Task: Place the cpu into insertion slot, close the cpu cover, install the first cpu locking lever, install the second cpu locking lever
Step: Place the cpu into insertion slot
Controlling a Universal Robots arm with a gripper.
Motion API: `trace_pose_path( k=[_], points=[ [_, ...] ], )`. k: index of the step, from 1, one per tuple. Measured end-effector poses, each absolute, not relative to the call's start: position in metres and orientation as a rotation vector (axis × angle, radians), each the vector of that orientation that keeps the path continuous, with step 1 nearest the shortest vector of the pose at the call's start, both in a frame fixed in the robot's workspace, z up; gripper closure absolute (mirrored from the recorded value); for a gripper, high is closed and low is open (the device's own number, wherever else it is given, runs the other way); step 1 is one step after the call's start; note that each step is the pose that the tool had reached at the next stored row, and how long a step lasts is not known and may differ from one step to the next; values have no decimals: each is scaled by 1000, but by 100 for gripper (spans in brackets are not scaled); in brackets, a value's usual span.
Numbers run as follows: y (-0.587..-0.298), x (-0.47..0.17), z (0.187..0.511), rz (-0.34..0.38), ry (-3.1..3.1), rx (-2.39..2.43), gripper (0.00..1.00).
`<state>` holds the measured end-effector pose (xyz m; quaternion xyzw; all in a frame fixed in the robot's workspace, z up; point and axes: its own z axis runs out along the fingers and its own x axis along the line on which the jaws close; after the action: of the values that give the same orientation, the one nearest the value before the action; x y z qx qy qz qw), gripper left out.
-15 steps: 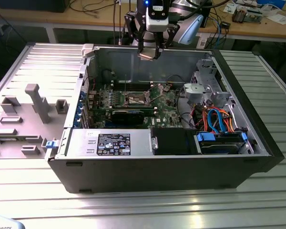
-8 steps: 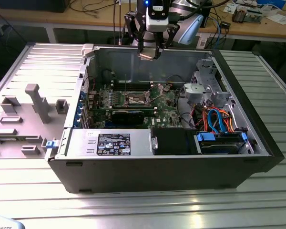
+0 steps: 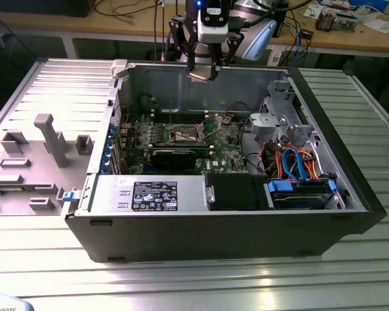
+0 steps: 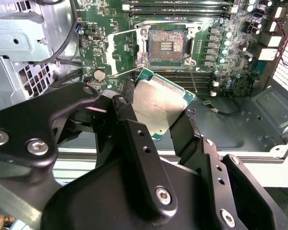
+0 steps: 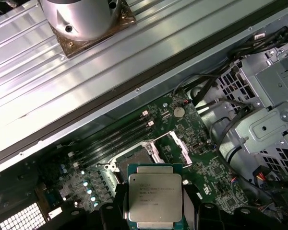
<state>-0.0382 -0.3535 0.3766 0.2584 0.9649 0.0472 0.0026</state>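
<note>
My gripper (image 3: 203, 71) hangs above the open computer case, over its rear wall, shut on the cpu (image 3: 201, 76). In both wrist views the cpu (image 4: 161, 103) (image 5: 155, 196) is a flat silver-grey square with a green rim, pinched at two opposite edges by the black fingers (image 4: 128, 115) (image 5: 191, 211). The insertion slot (image 4: 167, 45) (image 5: 134, 160) (image 3: 185, 135) lies bare on the green board below, well apart from the chip. The cpu cover (image 4: 121, 52) (image 5: 177, 146) is swung open beside the slot. A thin metal lever (image 4: 194, 79) runs along the slot's other side.
Long memory slots (image 4: 182, 5) flank the socket, and a black expansion card (image 3: 175, 155) lies nearer the front. A power supply (image 3: 149, 193), a drive cage (image 3: 279, 120) with orange and blue cables, and the case walls (image 3: 201, 230) hem the board. A grey fixture plate (image 3: 39, 149) lies at the exterior view's left.
</note>
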Motion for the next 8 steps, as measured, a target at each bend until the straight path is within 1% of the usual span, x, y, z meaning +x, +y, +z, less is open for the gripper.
trace_pose_path(
  k=[8],
  points=[
    [-353,-39,375,147,2982,947,46]
  ],
)
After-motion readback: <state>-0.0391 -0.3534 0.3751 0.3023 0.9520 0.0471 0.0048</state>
